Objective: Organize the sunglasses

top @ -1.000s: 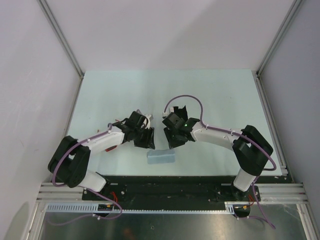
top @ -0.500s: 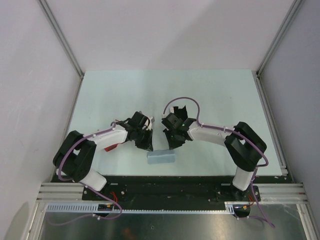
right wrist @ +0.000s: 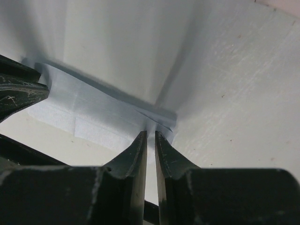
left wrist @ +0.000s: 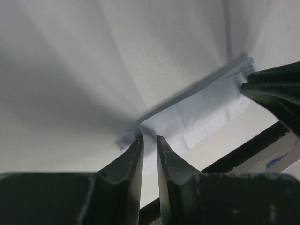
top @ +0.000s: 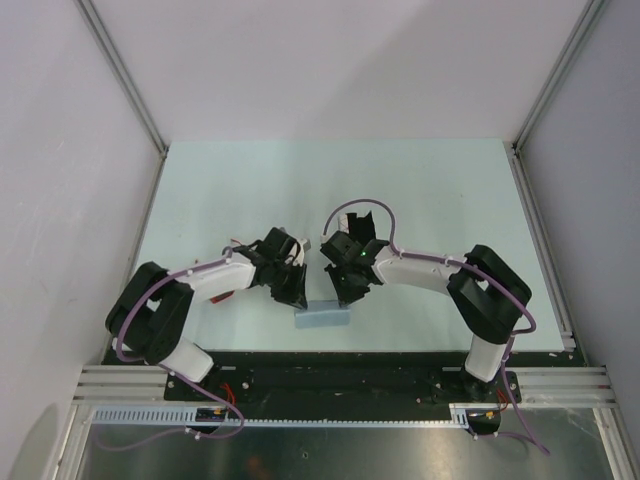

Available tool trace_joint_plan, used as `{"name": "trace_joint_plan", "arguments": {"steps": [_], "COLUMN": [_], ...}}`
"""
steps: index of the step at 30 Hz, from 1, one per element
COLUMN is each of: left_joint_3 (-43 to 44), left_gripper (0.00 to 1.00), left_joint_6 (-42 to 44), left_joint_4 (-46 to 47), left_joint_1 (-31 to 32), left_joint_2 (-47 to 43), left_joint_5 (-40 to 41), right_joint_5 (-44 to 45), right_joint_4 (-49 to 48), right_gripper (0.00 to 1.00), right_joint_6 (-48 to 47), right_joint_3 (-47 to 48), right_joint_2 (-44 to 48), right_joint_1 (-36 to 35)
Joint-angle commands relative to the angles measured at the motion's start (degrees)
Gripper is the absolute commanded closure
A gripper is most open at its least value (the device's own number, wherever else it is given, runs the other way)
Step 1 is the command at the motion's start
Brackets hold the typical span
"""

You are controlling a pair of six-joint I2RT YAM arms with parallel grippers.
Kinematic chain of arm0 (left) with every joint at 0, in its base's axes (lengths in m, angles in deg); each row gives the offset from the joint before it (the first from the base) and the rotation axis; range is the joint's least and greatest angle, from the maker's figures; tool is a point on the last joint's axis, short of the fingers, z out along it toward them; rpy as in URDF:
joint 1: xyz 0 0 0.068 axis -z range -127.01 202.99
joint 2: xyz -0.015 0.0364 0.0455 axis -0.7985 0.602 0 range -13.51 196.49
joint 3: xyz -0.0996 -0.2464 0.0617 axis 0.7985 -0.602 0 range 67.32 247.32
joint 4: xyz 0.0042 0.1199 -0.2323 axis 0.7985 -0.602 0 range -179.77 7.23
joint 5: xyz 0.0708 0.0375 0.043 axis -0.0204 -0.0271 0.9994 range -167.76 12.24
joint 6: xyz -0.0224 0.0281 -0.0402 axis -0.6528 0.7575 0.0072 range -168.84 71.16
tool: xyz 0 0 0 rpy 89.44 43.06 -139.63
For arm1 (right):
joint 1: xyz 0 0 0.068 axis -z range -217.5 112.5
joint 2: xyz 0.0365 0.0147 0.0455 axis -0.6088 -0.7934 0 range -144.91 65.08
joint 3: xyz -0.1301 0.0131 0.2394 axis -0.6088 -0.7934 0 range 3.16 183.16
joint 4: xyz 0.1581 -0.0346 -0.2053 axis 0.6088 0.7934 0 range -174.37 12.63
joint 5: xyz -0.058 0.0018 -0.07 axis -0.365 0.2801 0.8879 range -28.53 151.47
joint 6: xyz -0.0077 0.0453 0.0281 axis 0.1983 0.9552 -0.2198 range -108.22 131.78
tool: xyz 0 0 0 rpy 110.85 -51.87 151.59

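**CAT. ENTRY: desk (top: 300, 180) contents**

**1. Sunglasses (top: 225, 293), qty 1.**
- You get only a small bright-red sliver of them, top view only.
- They sit on the near-left part of the desk, peeking out beside the forearm of the left arm (top: 205, 280).
- Frame shape, temple arms & lenses are hidden under that arm, so can't tell if they're folded.
- Not in either wrist view.
- Well apart from both sets of jaws.

**2. Light-blue cloth (top: 322, 315), qty 1.**
- Folded to a short strip, lying by the desk's near edge, approx. centre, betw. the two arms.
- Fold lines & layered edges show in both wrist views.

**3. Left gripper (left wrist: 149, 139), qty 1.**
- Jaws narrow, closed on the cloth's left end.
- The fabric puckers up into the slit betw. the tips.

**4. Right gripper (right wrist: 151, 135), qty 1.**
- Jaws narrow, pinching the cloth's right corner.
- A crease runs straight into the gap.

**Notes for you**
- Each wrist view also catches the other gripper's dark tips at the opp. end of the cloth.
- From the top, both grippers cover the cloth's far corners, so you can't see the pinch points there.
- The near part of the cloth in both wrist views is cut off behind the fingers.
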Motion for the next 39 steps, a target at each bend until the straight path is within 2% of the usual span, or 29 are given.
{"name": "trace_joint_plan", "arguments": {"steps": [1, 14, 21, 25, 31, 39], "left_joint_3": [-1.40, -4.21, -6.15, -6.06, -2.38, -0.35], "left_gripper": [0.77, 0.76, 0.75, 0.73, 0.73, 0.73], "left_joint_6": [0.61, -0.62, 0.00, -0.35, -3.95, -6.42], "left_joint_4": [0.24, -0.02, -0.81, -1.61, -1.70, -1.87], "left_joint_1": [0.78, 1.05, 1.05, 1.05, 0.96, -1.76], "left_joint_2": [-2.40, -5.65, -10.40, -12.51, -11.90, -8.56], "left_joint_5": [-1.47, -2.61, -4.81, -1.92, 4.93, 5.65], "right_joint_5": [-0.50, -2.09, -4.11, -2.62, -3.05, -4.20], "right_joint_4": [1.58, 5.36, 6.85, 7.38, 1.34, -5.36], "right_gripper": [0.83, 0.83, 0.80, 0.80, 0.79, 0.82], "right_joint_6": [-0.69, -1.48, -1.83, -1.66, -0.86, 0.54], "right_joint_3": [0.25, 0.16, -0.45, -0.63, -0.63, 2.44], "right_joint_2": [0.81, 1.77, 3.36, 6.60, 8.46, -0.06], "right_joint_1": [-0.73, -2.13, -2.48, -2.14, 0.68, 0.85]}}
